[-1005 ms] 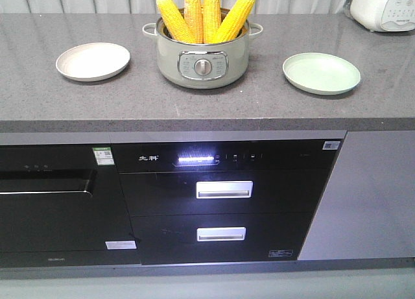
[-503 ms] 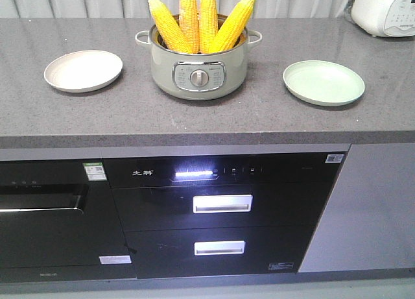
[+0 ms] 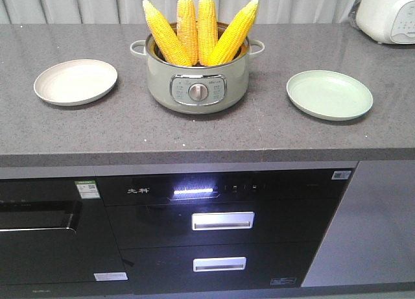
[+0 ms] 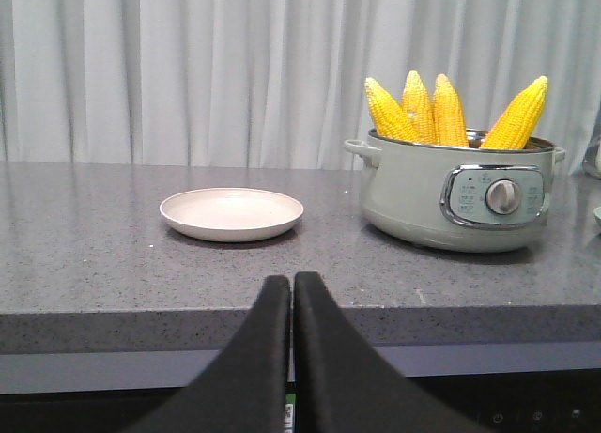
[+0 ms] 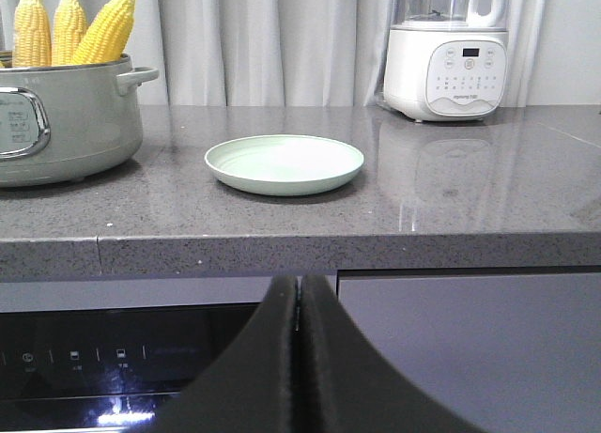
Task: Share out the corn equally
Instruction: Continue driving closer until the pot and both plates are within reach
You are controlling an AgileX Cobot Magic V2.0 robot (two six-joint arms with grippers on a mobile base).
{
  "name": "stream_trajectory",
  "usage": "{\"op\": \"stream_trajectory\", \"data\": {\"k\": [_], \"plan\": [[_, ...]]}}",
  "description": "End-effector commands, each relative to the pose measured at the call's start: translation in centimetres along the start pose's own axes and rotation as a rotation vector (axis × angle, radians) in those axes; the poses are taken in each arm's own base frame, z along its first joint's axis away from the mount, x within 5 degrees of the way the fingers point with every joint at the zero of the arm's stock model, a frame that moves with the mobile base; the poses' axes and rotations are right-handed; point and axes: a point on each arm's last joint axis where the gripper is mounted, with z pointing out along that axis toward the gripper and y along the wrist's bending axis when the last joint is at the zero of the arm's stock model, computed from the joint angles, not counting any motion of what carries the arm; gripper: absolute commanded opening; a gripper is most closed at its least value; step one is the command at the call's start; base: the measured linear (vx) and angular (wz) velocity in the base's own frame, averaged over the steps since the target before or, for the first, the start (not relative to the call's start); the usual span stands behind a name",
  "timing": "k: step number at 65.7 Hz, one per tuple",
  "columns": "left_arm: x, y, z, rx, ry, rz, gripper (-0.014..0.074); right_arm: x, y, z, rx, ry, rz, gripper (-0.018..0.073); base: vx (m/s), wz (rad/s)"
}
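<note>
Several yellow corn cobs [image 3: 198, 32] stand tips-up in a grey-green pot [image 3: 197, 82] at the middle of the counter; they also show as corn [image 4: 435, 112] in the left wrist view and corn [image 5: 70, 26] in the right wrist view. A beige plate [image 3: 75, 82] lies left of the pot, a pale green plate [image 3: 329, 95] right of it. My left gripper [image 4: 292, 281] is shut and empty, in front of the counter edge near the beige plate [image 4: 231, 212]. Shut and empty too, my right gripper [image 5: 299, 283] hangs below the counter edge, in front of the green plate [image 5: 285, 163].
A white blender base [image 5: 448, 67] stands at the counter's back right. Grey curtains hang behind the counter. Below the countertop [image 3: 194, 133] are black appliance fronts with two drawer handles [image 3: 222, 220] and a lit display strip.
The front view has drawn closer to the counter and shifted, so pot and plates appear larger and lower in the frame. The corn, pot and plates have not moved on the counter.
</note>
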Motion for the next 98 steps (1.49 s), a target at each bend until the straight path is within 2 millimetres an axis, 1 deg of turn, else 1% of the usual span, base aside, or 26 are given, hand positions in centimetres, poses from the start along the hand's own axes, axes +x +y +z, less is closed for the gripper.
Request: {"op": "stream_trajectory", "data": {"k": [1, 98], "plan": [[-0.34, -0.02, -0.12, 0.007, -0.081, -0.014, -0.0006, -0.39, -0.01, 0.02, 0.001, -0.07, -0.014, -0.0001, 0.09, 0.0], [-0.34, -0.02, -0.12, 0.007, -0.081, -0.014, -0.0006, -0.39, -0.01, 0.02, 0.001, -0.07, -0.014, -0.0001, 0.09, 0.0]]}}
